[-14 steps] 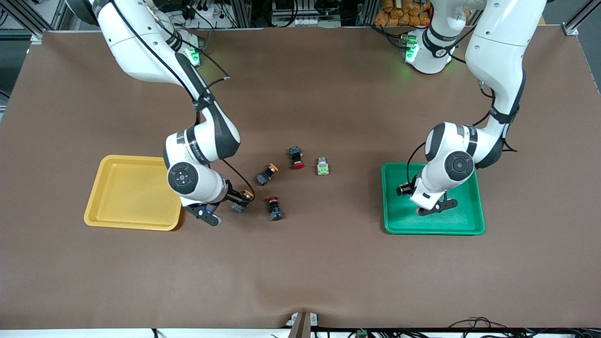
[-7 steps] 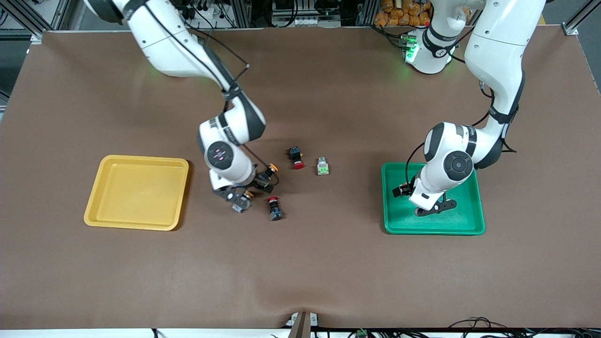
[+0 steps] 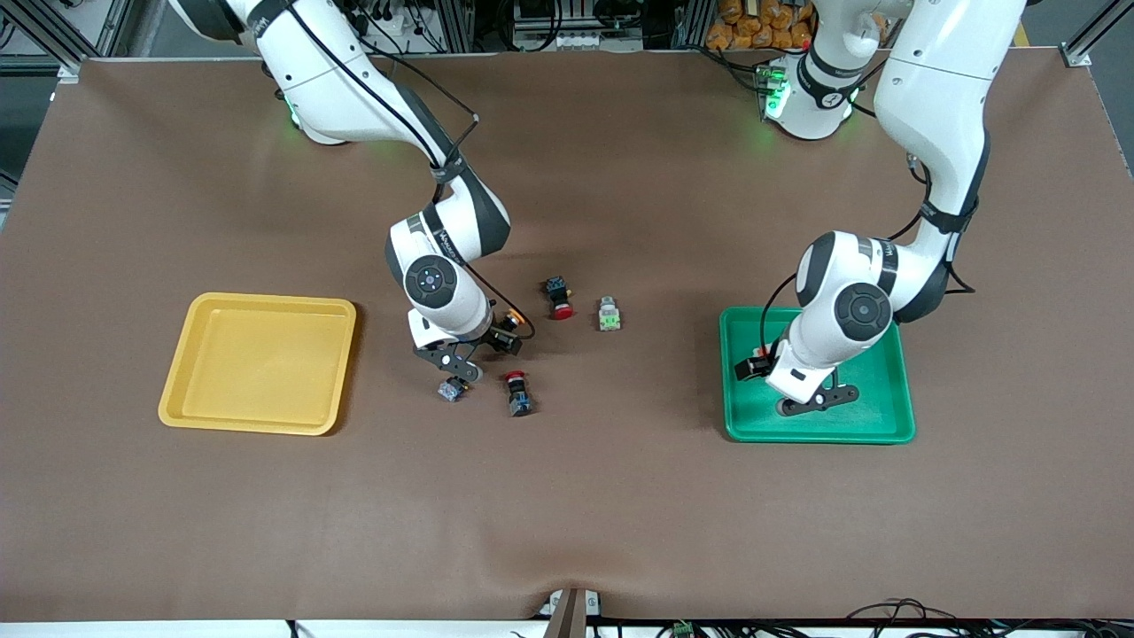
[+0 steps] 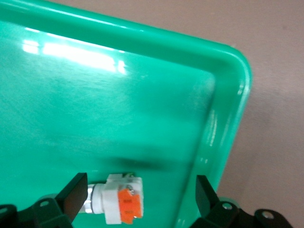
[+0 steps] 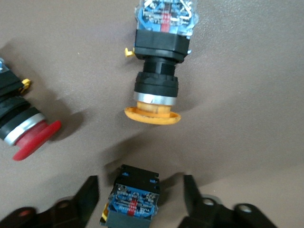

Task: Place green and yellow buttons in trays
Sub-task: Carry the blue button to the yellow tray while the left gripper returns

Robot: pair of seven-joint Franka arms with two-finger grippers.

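orange-ended button (image 4: pixel 124 204) between left tool (image 4: pixel 140 194) fingers

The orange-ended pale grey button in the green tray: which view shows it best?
The left wrist view: the orange-ended button lies large and mostly in view on the green tray, between the left gripper's open jaws. In the front view the left arm covers it. The right wrist view shows other buttons on the table, not this one.

Open right claw (image 5: pixel 137 194) straddles one blue-bodied button (image 5: pixel 133 202) beside a yellow-capped button (image 5: pixel 159 71).
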